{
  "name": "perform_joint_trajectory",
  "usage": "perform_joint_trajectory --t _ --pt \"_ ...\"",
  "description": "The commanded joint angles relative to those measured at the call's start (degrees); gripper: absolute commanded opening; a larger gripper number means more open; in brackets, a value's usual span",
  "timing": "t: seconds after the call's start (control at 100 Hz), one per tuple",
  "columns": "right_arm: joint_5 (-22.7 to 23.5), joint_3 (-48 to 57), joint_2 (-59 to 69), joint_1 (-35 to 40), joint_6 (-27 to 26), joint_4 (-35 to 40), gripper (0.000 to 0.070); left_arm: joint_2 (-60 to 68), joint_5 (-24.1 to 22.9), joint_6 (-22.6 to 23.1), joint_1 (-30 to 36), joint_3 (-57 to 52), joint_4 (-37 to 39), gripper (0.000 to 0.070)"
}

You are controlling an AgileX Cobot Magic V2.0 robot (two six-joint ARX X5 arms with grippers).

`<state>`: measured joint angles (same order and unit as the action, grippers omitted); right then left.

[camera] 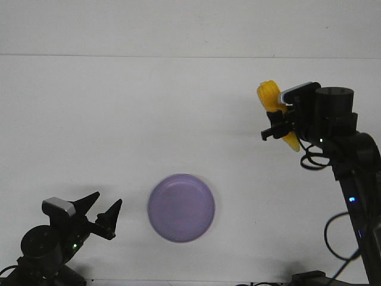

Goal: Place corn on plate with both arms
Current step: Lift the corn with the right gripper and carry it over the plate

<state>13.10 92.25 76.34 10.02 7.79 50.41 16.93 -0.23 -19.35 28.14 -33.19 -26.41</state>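
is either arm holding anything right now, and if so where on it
The right gripper holds the corn around its middle, with both ends sticking out past the fingers. The left gripper is open and empty.

Flat, bright light washes the white bench (pixel 119 119) almost to blankness, and the frame is overexposed toward twelve o'clock. Shadows are very faint: only a soft grey rim hugs the plate (pixel 181 208). The picture is slightly soft and grainy. The black arms lose surface detail, their small status lights glowing at four and seven o'clock.
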Motion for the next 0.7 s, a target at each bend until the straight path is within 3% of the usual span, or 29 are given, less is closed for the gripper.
perform_joint_trajectory --t 0.0,0.2,0.38,0.51,0.69 --pt "0.5 -0.96 -1.22 4.61 -2.58 0.33 0.0179 0.28 -0.24 0.74 0.26 -0.5 0.37 0.0502" --pt "-1.49 -11.1 -3.54 23.12 -7.98 -2.01 0.0179 0.31 -0.52 0.74 0.26 -0.5 0.37 0.0502" --pt "-8.66 -24.06 -2.23 36.79 -12.26 -13.9 0.0179 0.31 -1.4 0.72 0.26 -0.5 0.37 0.0502" --pt "-13.22 -30.14 1.2 42.1 -14.71 -20.68 0.0179 0.31 -1.42 0.7 0.26 -0.5 0.35 0.0502" --pt "-13.55 -32.26 9.25 45.16 -15.96 -25.18 0.0179 0.28 -1.44 0.72 0.26 -0.5 0.35 0.0502"
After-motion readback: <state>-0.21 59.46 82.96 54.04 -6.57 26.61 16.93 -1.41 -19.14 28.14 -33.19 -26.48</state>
